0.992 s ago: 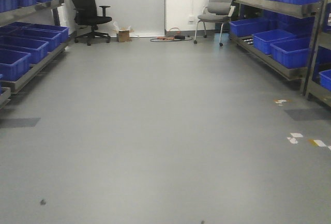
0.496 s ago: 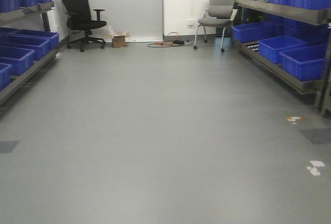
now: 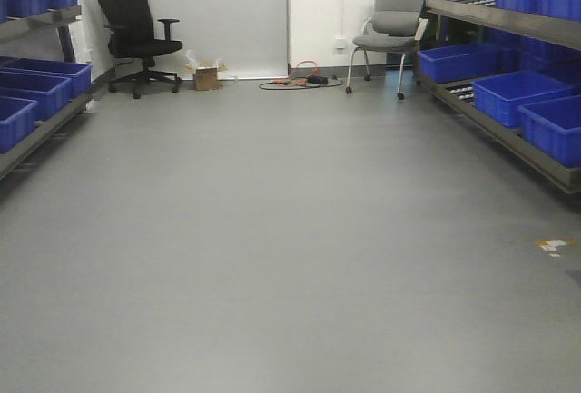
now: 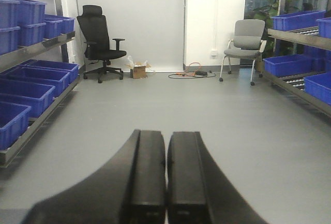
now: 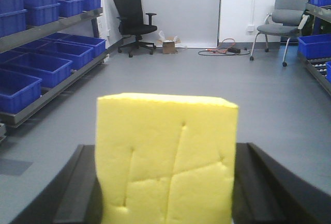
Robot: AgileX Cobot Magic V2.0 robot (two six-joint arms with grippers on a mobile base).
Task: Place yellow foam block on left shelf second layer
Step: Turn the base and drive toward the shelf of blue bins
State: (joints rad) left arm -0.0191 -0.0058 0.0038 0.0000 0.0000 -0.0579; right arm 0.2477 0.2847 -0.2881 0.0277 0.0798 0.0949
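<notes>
right tool (image 5: 166, 182) clamped around yellow foam block (image 5: 165, 146) | left tool (image 4: 166, 141) pressed together

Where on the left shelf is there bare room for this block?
Left shelf: both tiers in view are crowded, blue bins edge to edge, no gap showing. Open room is only the grey floor between the shelf rows, up to the black chair.
</notes>
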